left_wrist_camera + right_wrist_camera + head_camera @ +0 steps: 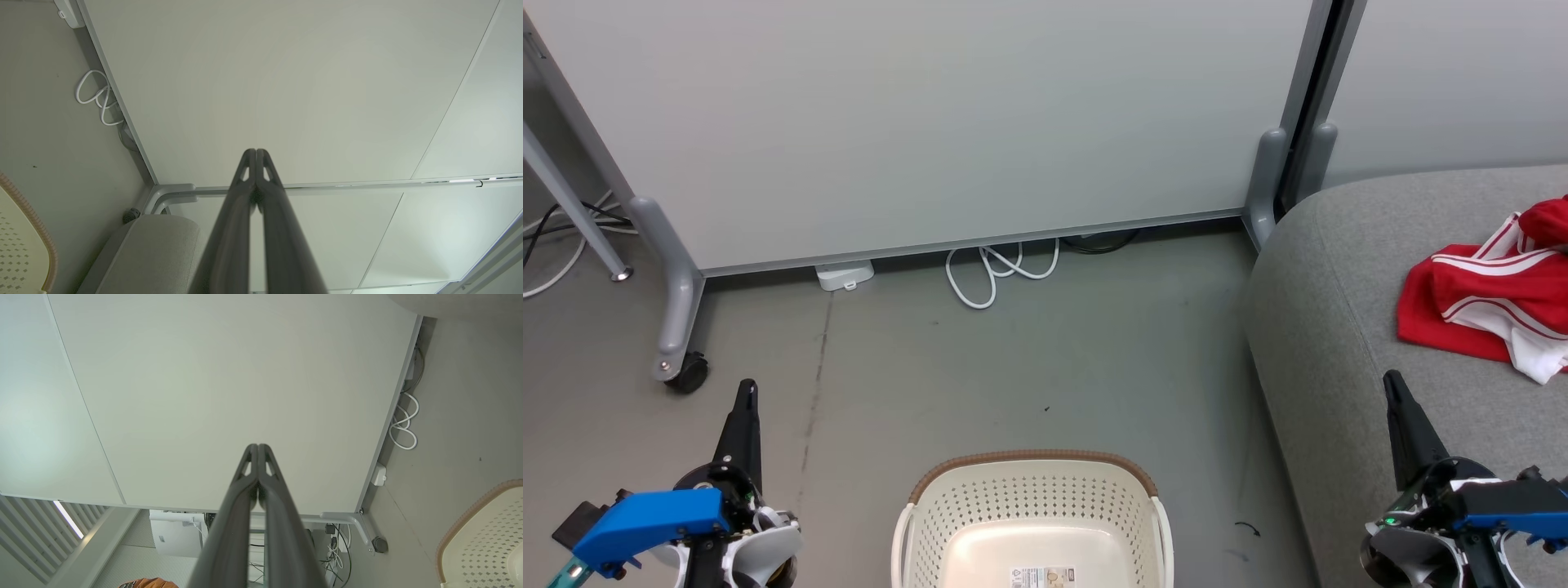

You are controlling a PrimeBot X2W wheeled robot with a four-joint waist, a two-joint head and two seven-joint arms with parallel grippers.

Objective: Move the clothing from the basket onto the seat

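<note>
The left hand (745,392) was seen raised over the floor (1045,351), its two dark fingers pressed together with nothing held. The right hand (1392,385) was mirrored above the front edge of the seat (1339,327), likewise closed and empty. Between them, the basket (1033,455) was set on the floor just beside the seat, probably so that each carry was kept short. Its visible interior was bare but for a label. The clothing (1478,302), red with white stripes, was heaped on the seat, well apart from the basket. The hands were judged to be parked, the transfer apparently not yet begun.
</note>
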